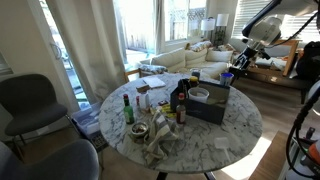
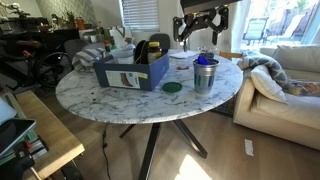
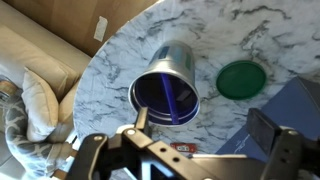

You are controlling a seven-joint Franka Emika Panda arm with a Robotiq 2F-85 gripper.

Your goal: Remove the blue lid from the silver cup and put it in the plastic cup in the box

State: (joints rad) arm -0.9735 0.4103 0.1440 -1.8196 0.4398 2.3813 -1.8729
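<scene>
Now, lid (image 3: 241,79) beside open silver cup (image 3: 168,85).

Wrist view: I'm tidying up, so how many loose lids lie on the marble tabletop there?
1. A flat round green lid lies on the white marble table, between the shiny silver metal cup and the dark blue-grey box. Others may be hidden outside this view.

The round table (image 3: 205,25) has a polished white marble top with grey veining and a faint gloss. The silver cup (image 3: 178,62) is brushed metal outside and shiny, reflective inside. The round lid (image 3: 241,79) looks like smooth matt plastic. The sofa (image 3: 30,55) is soft cream cloth.
</scene>
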